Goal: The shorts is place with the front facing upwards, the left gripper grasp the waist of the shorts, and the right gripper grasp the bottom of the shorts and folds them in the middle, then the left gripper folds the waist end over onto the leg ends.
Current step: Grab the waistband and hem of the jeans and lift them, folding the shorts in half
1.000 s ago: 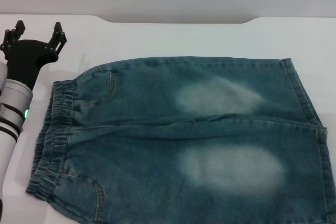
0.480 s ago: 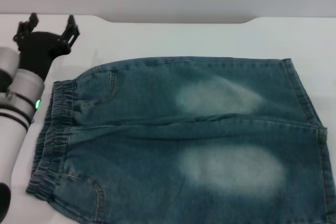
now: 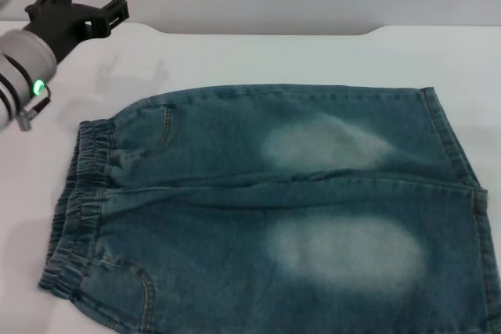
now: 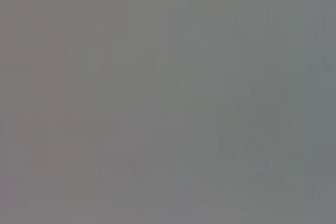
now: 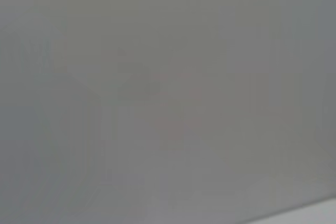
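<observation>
In the head view, the shorts point(image 3: 266, 209) lie flat and spread on the white surface point(image 3: 313, 56), with the gathered waist point(image 3: 74, 209) toward the robot's left and the straight leg hems point(image 3: 462, 170) toward its right. Two pale faded patches sit on the thighs, and a pocket seam point(image 3: 167, 127) shows near the waist. No writing, label or print can be read on the denim from here. The near edge of the shorts and the near leg's hem run out of the picture, so that part is cut off. The left gripper point(image 3: 78, 13) hangs above the far left corner of the surface, well apart from the waist and touching nothing; its black prongs are seen from the side and hold no cloth, and they are spread open. A green light point(image 3: 37, 85) glows on the silver arm behind it, and the arm itself runs off the left edge. The left wrist view shows only a flat grey blur with nothing to make out. The right wrist view is the same grey haze, with a paler strip at one corner; no gripper shows in it.
</observation>
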Motion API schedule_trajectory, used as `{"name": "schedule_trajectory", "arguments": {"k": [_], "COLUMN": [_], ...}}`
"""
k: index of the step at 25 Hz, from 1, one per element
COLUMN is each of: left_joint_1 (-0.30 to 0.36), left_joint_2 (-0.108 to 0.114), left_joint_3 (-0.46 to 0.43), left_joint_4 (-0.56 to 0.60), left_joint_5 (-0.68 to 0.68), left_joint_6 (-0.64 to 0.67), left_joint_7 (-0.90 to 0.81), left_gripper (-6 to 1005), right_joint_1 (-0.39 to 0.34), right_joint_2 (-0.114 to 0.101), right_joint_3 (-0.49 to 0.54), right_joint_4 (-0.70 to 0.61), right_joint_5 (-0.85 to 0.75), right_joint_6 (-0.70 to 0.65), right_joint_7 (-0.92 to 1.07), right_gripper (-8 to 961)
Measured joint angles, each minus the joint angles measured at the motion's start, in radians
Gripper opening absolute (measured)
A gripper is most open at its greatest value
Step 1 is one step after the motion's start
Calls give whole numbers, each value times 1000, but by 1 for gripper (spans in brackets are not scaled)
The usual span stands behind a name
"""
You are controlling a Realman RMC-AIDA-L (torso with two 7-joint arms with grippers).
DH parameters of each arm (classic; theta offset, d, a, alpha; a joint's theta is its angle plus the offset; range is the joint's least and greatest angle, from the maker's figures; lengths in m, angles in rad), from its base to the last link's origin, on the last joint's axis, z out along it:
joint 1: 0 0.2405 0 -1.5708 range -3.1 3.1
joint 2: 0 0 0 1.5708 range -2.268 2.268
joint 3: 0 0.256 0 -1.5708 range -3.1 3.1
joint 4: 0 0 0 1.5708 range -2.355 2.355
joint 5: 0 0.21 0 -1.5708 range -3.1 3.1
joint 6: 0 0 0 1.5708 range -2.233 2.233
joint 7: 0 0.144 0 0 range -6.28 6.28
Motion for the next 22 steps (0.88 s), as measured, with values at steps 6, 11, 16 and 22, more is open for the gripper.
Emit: {"name": "schedule_trajectory", "arguments": {"k": [6, 11, 16, 22], "left_joint_1": [-25, -91, -165, -177], "left_joint_2": [-2, -1, -2, 3], "left_joint_3": [-178, -235, -259, -290], "left_joint_4": [-171, -244, -291, -385], "left_joint_5": [96, 336, 483, 512], "left_joint_6": [-441, -690, -911, -1086], "left_joint_7": [-43, -218, -281, -274], "left_gripper": [849, 843, 844, 843], "right_joint_1": [32, 122, 187, 199], "right_joint_2": [32, 33, 34, 32], "right_joint_3": [199, 282, 288, 295], "right_joint_4": [88, 107, 163, 290], "right_joint_5": [-79, -350, -607, -814], "right_joint_6": [380, 583, 729, 866], "right_joint_7": [53, 238, 393, 501], "right_gripper": [802, 801, 801, 800]}}
